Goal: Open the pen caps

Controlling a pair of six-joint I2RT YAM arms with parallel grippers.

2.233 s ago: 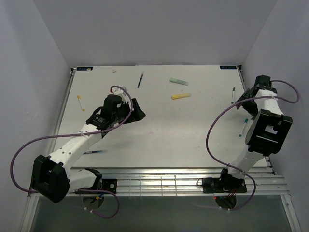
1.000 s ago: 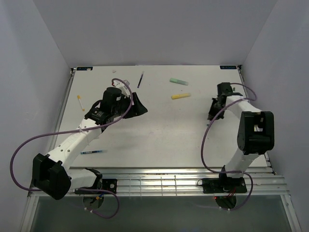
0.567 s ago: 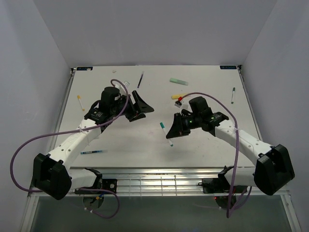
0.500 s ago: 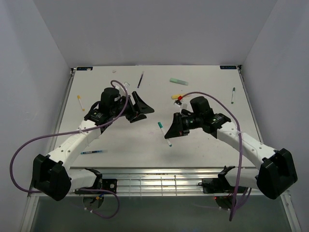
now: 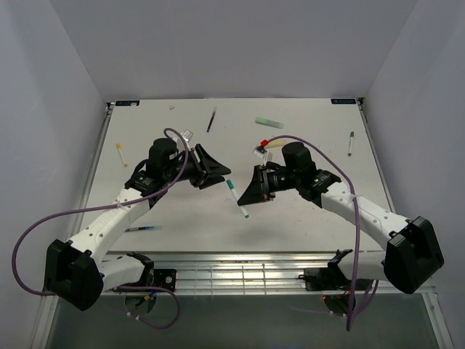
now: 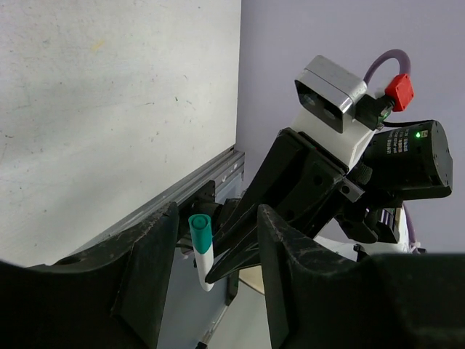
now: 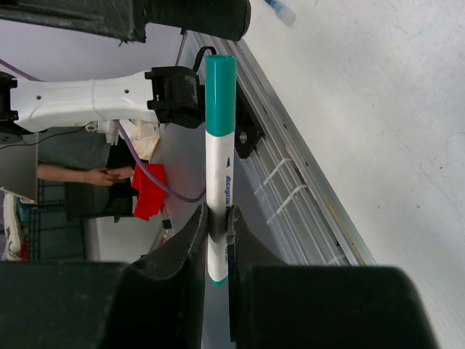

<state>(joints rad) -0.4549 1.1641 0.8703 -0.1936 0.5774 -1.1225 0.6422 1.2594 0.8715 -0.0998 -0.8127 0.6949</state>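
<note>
A white pen with a teal pen cap is clamped by its lower body in my right gripper, which is shut on it. In the top view this pen hangs over the table's middle, cap pointing toward my left gripper. In the left wrist view the cap stands between the open fingers of the left gripper, nearer the left finger, with a gap on each side. The two grippers face each other tip to tip.
On the table lie a green highlighter, a black pen, a yellow pen, a blue pen by the left arm, and a dark pen near the right edge. Metal rails run along the front.
The right arm swung from the table's right edge to the middle, carrying the teal-capped pen. The left gripper moved right to meet it, and its jaws have narrowed around the cap.
</note>
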